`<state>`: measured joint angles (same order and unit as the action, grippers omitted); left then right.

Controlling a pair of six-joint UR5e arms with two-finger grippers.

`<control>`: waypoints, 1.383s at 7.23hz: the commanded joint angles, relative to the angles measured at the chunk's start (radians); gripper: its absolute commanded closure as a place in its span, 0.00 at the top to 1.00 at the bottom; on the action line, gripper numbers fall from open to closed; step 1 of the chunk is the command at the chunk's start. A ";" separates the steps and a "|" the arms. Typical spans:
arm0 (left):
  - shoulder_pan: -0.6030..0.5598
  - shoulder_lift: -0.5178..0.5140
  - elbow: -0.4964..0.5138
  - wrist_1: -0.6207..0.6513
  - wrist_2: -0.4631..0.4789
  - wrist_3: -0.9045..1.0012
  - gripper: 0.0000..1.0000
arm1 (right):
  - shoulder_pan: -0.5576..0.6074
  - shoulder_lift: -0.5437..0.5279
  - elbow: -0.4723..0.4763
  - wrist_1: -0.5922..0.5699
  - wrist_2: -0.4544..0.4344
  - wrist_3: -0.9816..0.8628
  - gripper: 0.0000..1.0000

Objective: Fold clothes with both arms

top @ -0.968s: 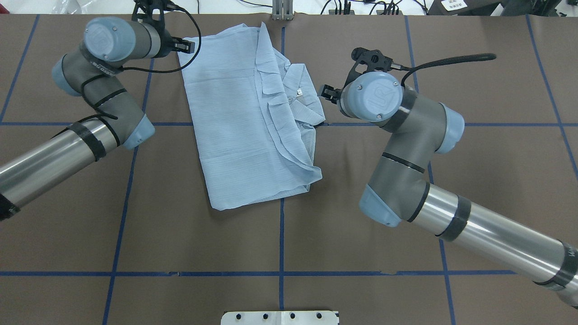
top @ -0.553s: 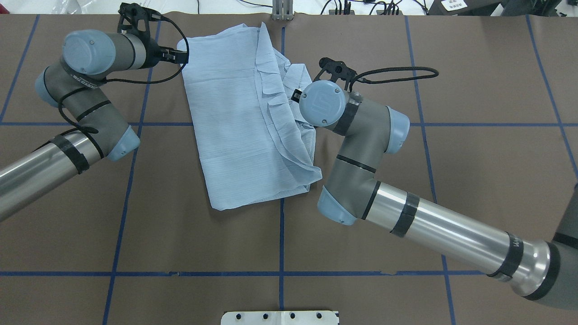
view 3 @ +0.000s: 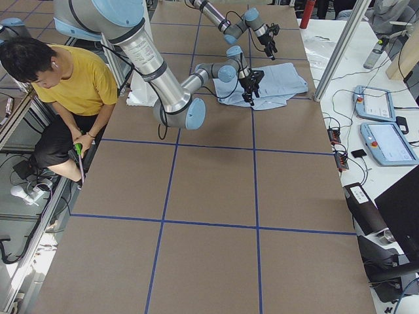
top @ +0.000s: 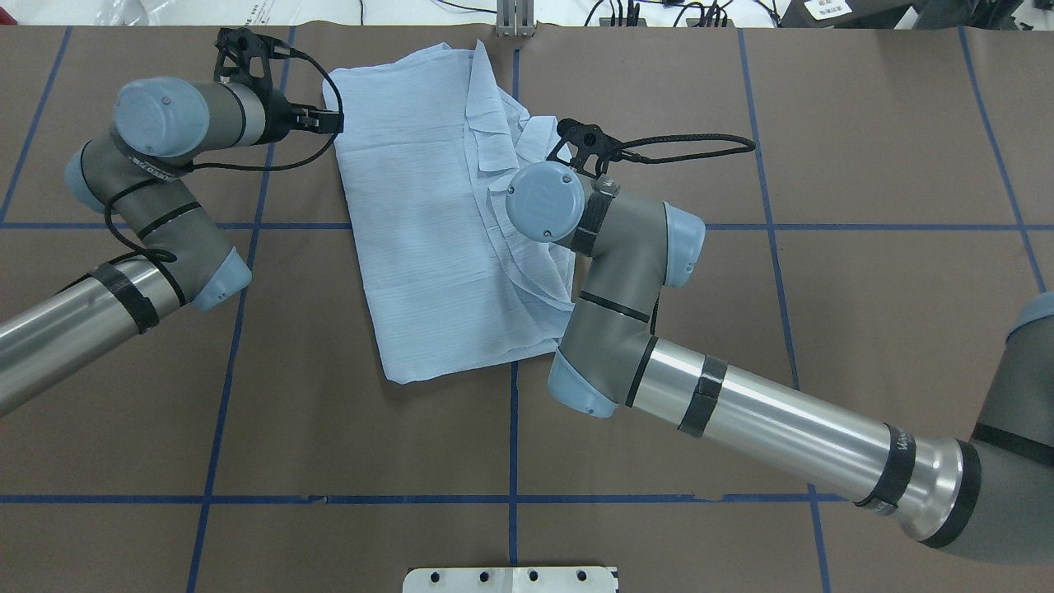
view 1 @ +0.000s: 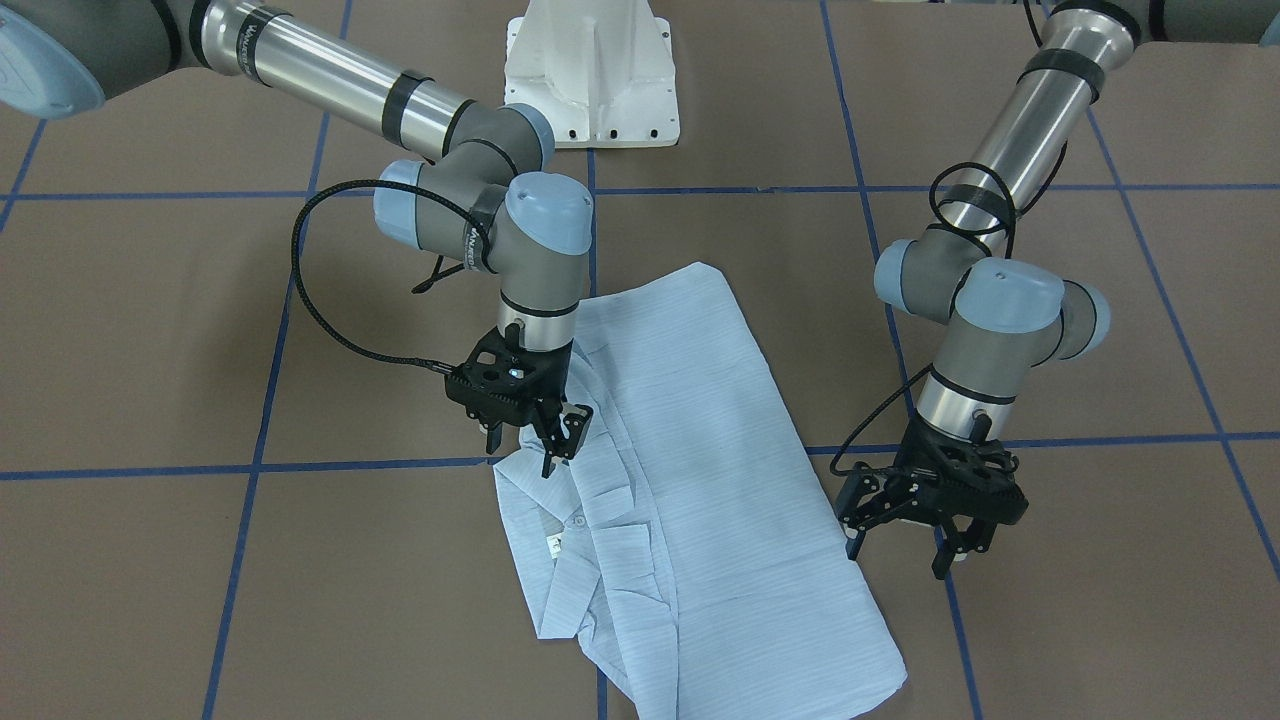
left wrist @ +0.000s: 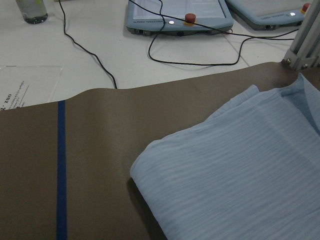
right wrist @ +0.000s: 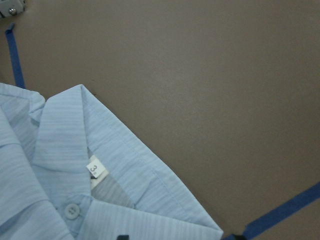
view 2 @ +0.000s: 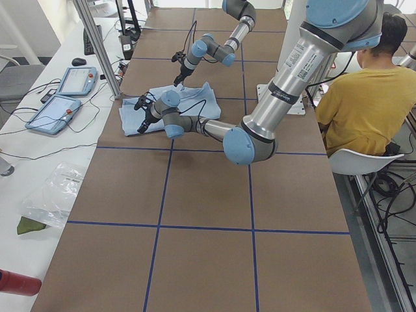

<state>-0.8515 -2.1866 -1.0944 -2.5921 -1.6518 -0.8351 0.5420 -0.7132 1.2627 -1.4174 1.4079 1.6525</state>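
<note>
Shirt [top: 428,247] on brown blue-gridded table [top: 329,445], left gripper [view 1: 896,556] and right gripper [view 1: 560,447] spread wide — white bench [left wrist: 100,45] beyond

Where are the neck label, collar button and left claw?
neck label [right wrist: 97,167], right wrist view, middle of white tag.
collar button [right wrist: 72,210], right wrist view, its face.
left claw [view 1: 897,551], front-facing view, between fingertips.

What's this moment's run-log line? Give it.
shirt: part-folded, flat | left gripper: open, beside shirt edge | right gripper: open, over collar
</note>
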 commanded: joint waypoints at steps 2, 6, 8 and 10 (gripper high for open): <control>0.003 0.007 0.001 0.000 0.000 -0.001 1.00 | -0.026 -0.012 0.001 -0.046 -0.041 -0.007 0.72; 0.003 0.010 -0.001 -0.002 0.000 -0.001 1.00 | -0.043 -0.020 -0.003 -0.043 -0.062 -0.007 0.70; 0.003 0.010 -0.001 -0.002 0.000 -0.001 1.00 | -0.044 -0.014 -0.005 -0.040 -0.066 -0.004 0.48; 0.003 0.010 -0.001 -0.002 0.000 -0.001 1.00 | -0.042 -0.009 -0.003 -0.035 -0.066 0.004 0.00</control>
<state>-0.8483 -2.1768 -1.0953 -2.5940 -1.6521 -0.8360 0.4989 -0.7248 1.2584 -1.4544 1.3425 1.6525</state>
